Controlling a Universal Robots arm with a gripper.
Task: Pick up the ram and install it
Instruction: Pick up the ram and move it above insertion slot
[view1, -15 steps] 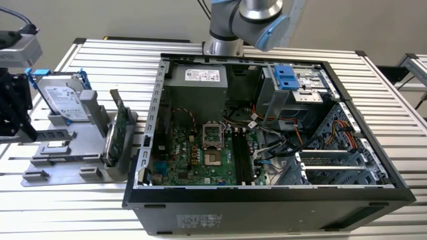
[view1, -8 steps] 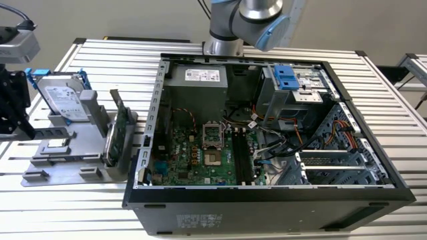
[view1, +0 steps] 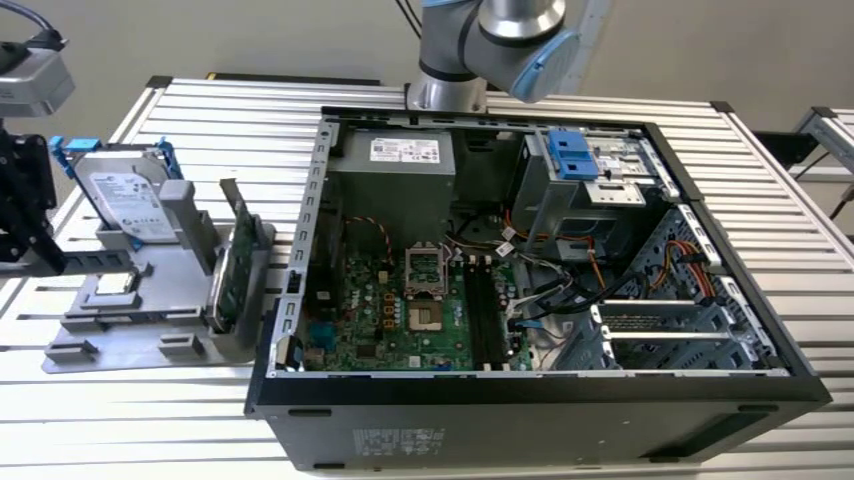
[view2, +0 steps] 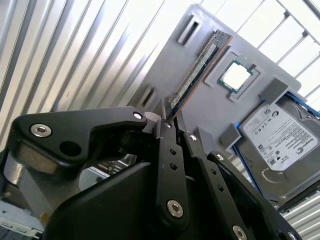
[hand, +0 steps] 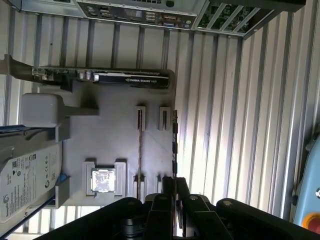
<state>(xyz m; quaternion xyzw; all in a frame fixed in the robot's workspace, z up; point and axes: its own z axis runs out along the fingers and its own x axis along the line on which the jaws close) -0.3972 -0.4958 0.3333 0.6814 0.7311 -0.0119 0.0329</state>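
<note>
pinching one end of the ram (view2: 198, 69), my fingers (view2: 163, 125) held it edge-on, pointing away across the grey tray (view2: 210, 111).

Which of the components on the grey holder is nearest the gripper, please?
The ram, the slim stick on edge at the gripper; the processor chip and hard drive sit farther off.

Gripper (view2: 169, 116) aimed straight down
Fingers (view2: 165, 145) pinched tight on the ram (view2: 197, 70) (same in both wrist views).
</note>
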